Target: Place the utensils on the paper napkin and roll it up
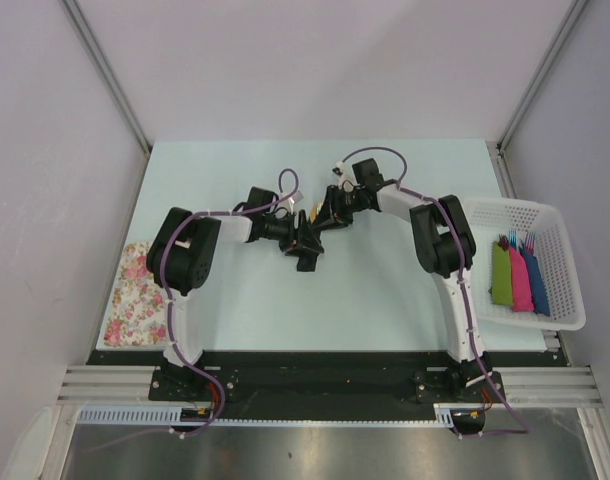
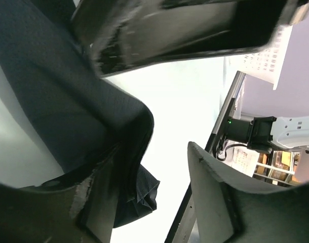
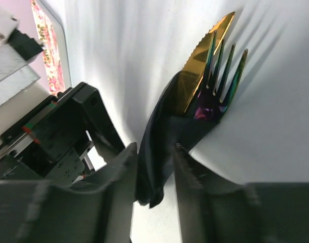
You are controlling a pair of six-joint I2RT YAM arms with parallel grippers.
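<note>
Overhead, both arms reach in to the middle of the bench (image 1: 385, 290), where the left tool (image 1: 297, 240) and the right tool (image 1: 325, 213) meet nose to nose over the paper napkin (image 1: 307, 256). The napkin shows as a dark bundle between them, with the pale tips of the utensils (image 1: 313, 211) poking out toward the far edge. A floral cloth (image 1: 135, 290) lies along the left edge, and a white basket (image 1: 565, 300) at the right edge holds green, pink and blue bundles (image 1: 518, 280), well apart from the work. From the left wrist, the black paper hangs in loose folds against one of that tool's fingers (image 2: 43, 212). The other finger stands clear of it with bare bench showing in the gap, so this tool is apart and grips nothing. It seems placed to steady the side of the roll rather than carry it. From the right wrist, the napkin is a narrow rolled sleeve running up between the two fingers (image 3: 111, 187), with a gold serrated knife (image 3: 200, 66) and a fork (image 3: 220, 76) with iridescent tines sticking out of its far end. The fingers sit close on either side of the sleeve, probably to keep the wrap from springing loose, but I cannot tell whether they press it or merely flank it. With the cutlery inside the paper, the rolling looks essentially done.
</note>
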